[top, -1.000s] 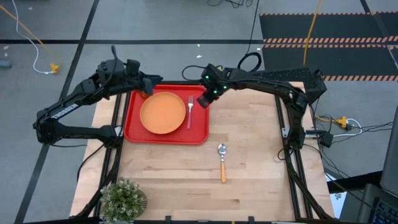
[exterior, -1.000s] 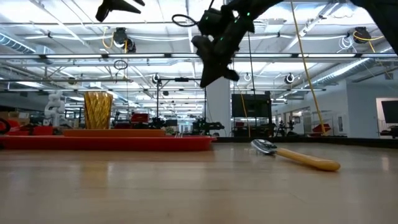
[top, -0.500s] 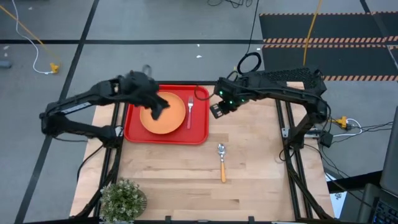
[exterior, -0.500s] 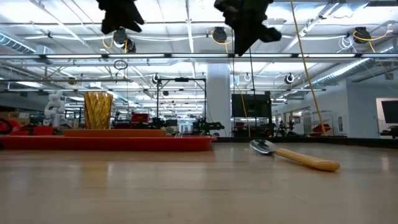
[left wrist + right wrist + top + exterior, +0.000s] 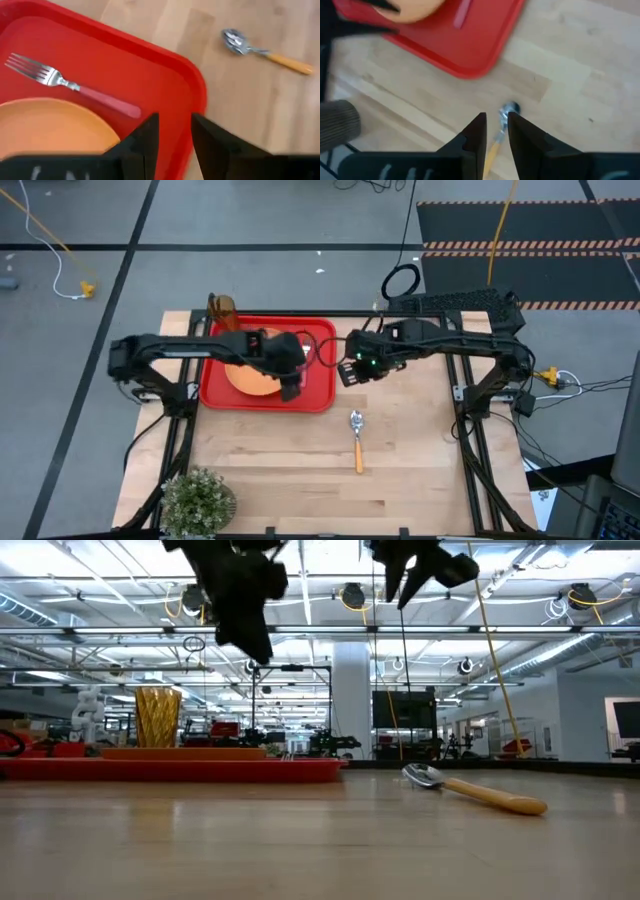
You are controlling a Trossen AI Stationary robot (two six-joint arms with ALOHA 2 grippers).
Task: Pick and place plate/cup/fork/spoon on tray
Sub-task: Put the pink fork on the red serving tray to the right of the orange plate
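Note:
The red tray [image 5: 213, 385] lies at the table's far left. On it are the orange plate [image 5: 245, 375], the pink-handled fork [image 5: 75, 87] to the plate's right, and the amber cup [image 5: 222, 310], upright at the far left corner. The orange-handled spoon [image 5: 357, 440] lies flat on the bare wood, right of and nearer than the tray. My left gripper [image 5: 293, 387] hovers over the tray's near right part, past the fork's handle end, with a narrow gap between its fingers [image 5: 175, 125]. My right gripper [image 5: 345, 373] hovers off the tray's right edge, above and beyond the spoon [image 5: 510, 107], narrowly open and empty.
A potted green plant [image 5: 198, 500] stands at the table's near left corner. Bare wood stretches across the near half of the table and around the spoon [image 5: 475, 790]. The two grippers hang close to each other, high above the table [image 5: 330, 580].
My left gripper has gone from beside the cup at the tray's far left corner toward the table's right and near edges, across the plate. My right gripper has gone up and off the tray toward the right and near side. The cup, fork and spoon have stayed put.

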